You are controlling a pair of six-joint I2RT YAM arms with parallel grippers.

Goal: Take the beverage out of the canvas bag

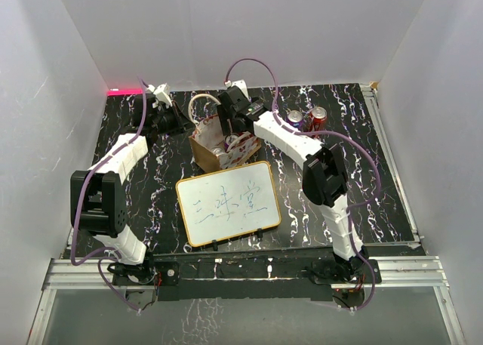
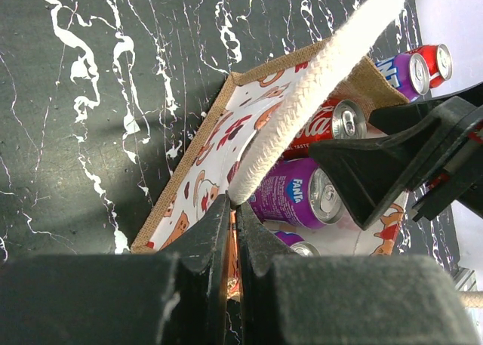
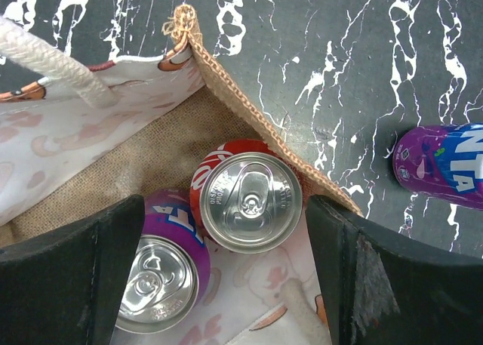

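On the bench (image 1: 385,171) the canvas bag (image 1: 205,152) sits mouth up, just behind the whiteboard (image 1: 229,201). At the bag's left side the left fingers (image 2: 215,235) are clenched on one cream handle (image 2: 317,81), near its lower end.

Over the bag mouth the right fingers (image 3: 106,247) are spread wide, one either side of the red cola can (image 3: 245,201). Neither finger visibly touches it.

That can is inside the bag, upright with its top facing up, next to the tan wall. A purple Fanta can (image 3: 162,277) is pressed against it, also in the bag. The left wrist view shows the top of a third can (image 2: 302,248) in the bag just beside the Fanta.

Outside the bag, to its right on the bench, a second purple can (image 1: 294,119) and a second red can (image 1: 318,117) stand side by side.
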